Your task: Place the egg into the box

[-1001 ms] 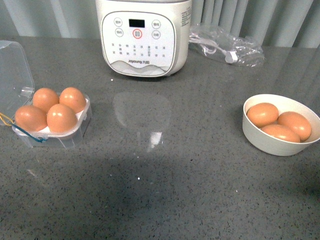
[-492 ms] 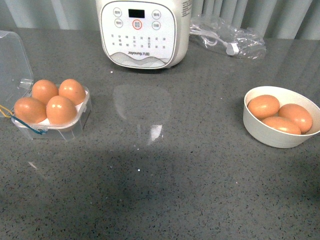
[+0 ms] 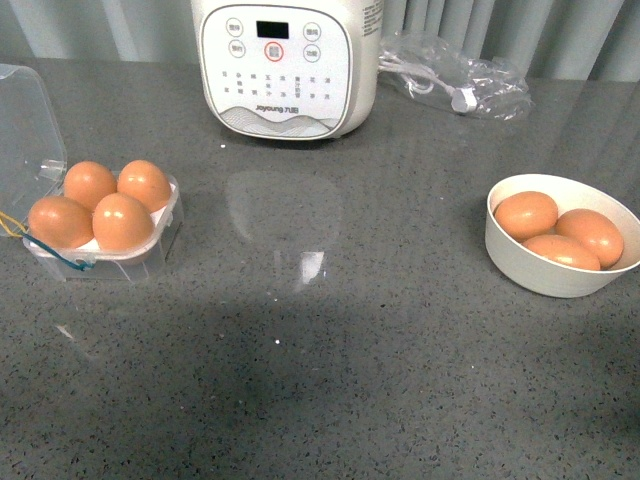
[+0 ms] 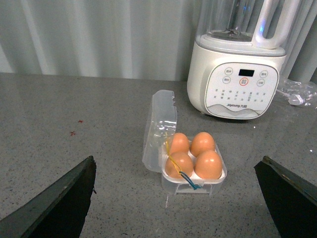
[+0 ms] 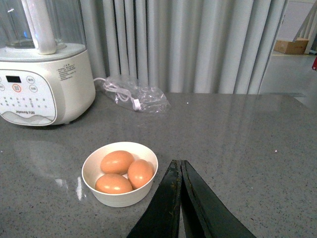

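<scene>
Grey stone counter [image 3: 330,380], mid-task: the clear box [image 3: 160,245] sits to my left, its lid [image 3: 25,130] thrown back, and each of its four cells holds a brown egg. The egg [image 3: 122,220] I am charged with is, by my reading, one of those four. I cannot tell which, since they look alike. Three more eggs lie in the white bowl [image 3: 530,275] to my right, well apart from the box.

With no cell free, I judge the placing done. What is left is to clear out cleanly: keep both arms high and away from the box, avoid brushing the raised lid or the blue and yellow wire loops at its front, and leave the bowl alone. A knock now could roll an egg out of its seat.

My left gripper [image 4: 177,159] hangs above and in front of the box with its jaws spread wide. Its dark fingers [image 4: 69,198] sit at either side of the wrist view, holding nothing and touching nothing. My right gripper [image 5: 180,166] is pressed closed, finger against finger, and empty. It is poised over bare counter just beside the bowl. The white appliance [image 3: 288,65] stands behind, untouched.
</scene>
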`<state>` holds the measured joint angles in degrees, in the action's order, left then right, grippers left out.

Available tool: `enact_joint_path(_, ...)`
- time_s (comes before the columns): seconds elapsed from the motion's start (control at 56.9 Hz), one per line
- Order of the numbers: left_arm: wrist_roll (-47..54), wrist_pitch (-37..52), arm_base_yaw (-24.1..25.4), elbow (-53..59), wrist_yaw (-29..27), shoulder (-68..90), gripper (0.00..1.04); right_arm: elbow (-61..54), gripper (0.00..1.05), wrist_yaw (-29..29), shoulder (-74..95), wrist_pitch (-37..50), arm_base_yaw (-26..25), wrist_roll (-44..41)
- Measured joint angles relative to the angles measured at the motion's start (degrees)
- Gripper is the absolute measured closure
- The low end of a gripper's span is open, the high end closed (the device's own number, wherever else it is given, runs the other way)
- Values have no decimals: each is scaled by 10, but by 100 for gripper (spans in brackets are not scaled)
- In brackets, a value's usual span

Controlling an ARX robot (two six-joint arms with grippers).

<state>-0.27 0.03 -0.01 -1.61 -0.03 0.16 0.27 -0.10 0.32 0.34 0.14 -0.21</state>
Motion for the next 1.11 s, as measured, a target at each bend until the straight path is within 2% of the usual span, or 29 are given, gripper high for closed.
enact_joint_path(0.158, 0, 0, 0, 0, 0, 0, 7, 0, 101, 0, 0, -3, 0, 0)
enact_joint_path(0.193, 0, 0, 0, 0, 0, 0, 7, 0, 97, 0, -1, -3, 0, 0)
enact_joint_path(0.334, 0, 0, 0, 0, 0, 0, 7, 0, 71, 0, -1, -3, 0, 0)
enact_joint_path(0.351, -3, -3, -4, -1, -13, 3, 7, 0, 67, 0, -1, -3, 0, 0)
enact_joint_path(0.386, -26, -25, -25, -7, -85, 23, 7, 0, 60, 0, -1, -3, 0, 0)
enact_joint_path(0.439, -80, -17, -29, -22, -183, 101, 7, 0, 48, 0, -1, -3, 0, 0)
enact_joint_path(0.509, -131, 47, 11, -48, -189, 225, 7, 0, 32, 0, -1, -3, 0, 0)
enact_joint_path(0.597, -158, 134, 87, -114, -162, 386, 7, 0, 11, 0, -1, -3, 0, 0)
enact_joint_path(0.632, -166, 156, 110, -138, -151, 437, 7, 0, 5, 0, -1, -3, 0, 0)
enact_joint_path(0.738, -165, 224, 143, -196, -154, 578, 7, 0, 8, 0, -1, -3, 0, 0)
enact_joint_path(0.808, -165, 255, 148, -236, -160, 673, 7, 0, 7, 0, -1, -3, 0, 0)
enact_joint_path(0.931, -168, 293, 127, -311, -178, 822, 7, 0, 7, 0, -1, -3, 0, 0)
enact_joint_path(1.107, -183, 285, 107, -385, -185, 912, 7, 0, 7, 0, -1, -3, 0, 0)
